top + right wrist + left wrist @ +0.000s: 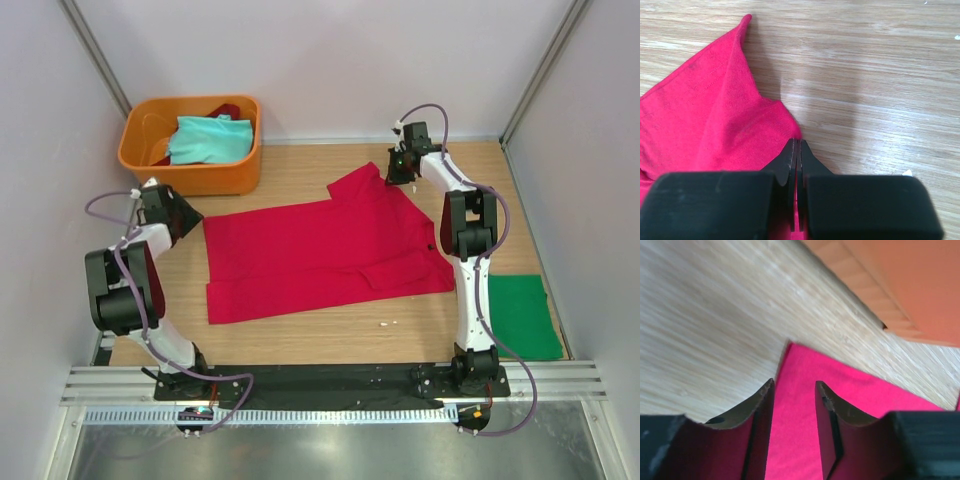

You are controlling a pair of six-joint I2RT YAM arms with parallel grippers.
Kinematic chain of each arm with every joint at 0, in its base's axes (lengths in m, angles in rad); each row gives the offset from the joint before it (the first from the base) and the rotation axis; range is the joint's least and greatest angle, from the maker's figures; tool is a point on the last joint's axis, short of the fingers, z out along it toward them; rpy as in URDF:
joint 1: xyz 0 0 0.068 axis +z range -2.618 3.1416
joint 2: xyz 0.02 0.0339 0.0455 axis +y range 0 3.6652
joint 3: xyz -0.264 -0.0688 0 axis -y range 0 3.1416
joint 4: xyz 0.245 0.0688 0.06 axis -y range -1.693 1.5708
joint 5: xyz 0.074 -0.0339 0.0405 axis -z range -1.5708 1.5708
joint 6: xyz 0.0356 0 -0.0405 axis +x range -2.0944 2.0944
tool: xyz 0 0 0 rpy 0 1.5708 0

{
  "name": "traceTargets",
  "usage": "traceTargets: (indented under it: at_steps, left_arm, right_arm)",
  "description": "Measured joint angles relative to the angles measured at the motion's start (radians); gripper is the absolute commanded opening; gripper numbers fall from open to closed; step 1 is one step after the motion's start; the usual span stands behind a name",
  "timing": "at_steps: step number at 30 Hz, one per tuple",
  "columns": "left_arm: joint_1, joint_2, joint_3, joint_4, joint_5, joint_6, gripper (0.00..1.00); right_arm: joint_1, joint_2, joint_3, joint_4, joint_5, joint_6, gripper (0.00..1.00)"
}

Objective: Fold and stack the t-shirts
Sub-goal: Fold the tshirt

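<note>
Right gripper [796, 144], jaws pressed together, pinches a bunched edge of the red t-shirt [705, 120] at its far right sleeve. Left gripper [794, 390], jaws parted, hangs over the shirt's far left corner, with the cloth flat beneath the gap. Shirt spread flat mid-way across the table [300, 175], long axis left to right, straight edge toward the left arm, sleeve pointing away. Green t-shirt [522, 315] lies folded near right; teal t-shirt [208, 140] sits in the orange tub [200, 178].

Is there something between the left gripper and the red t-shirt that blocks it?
Nothing visible does. The left gripper, jaws apart, is right over a corner of the red t-shirt. The orange tub stands to the side, apart from the cloth.
</note>
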Motion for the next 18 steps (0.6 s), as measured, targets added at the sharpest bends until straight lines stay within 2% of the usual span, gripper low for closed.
traceTargets:
  at_steps: [7, 11, 18]
  left_arm:
    - [-0.032, 0.075, 0.038, 0.053, -0.028, 0.098, 0.33]
    - [-0.077, 0.119, 0.119, 0.0, -0.057, 0.153, 0.33]
    - [-0.116, 0.136, 0.175, -0.069, -0.137, 0.182, 0.31]
  right_arm:
    - [-0.003, -0.001, -0.01, 0.009, -0.012, 0.001, 0.01]
    - [-0.008, -0.003, -0.013, 0.013, -0.028, 0.004, 0.01]
    - [-0.009, -0.003, -0.013, 0.014, -0.032, 0.006, 0.01]
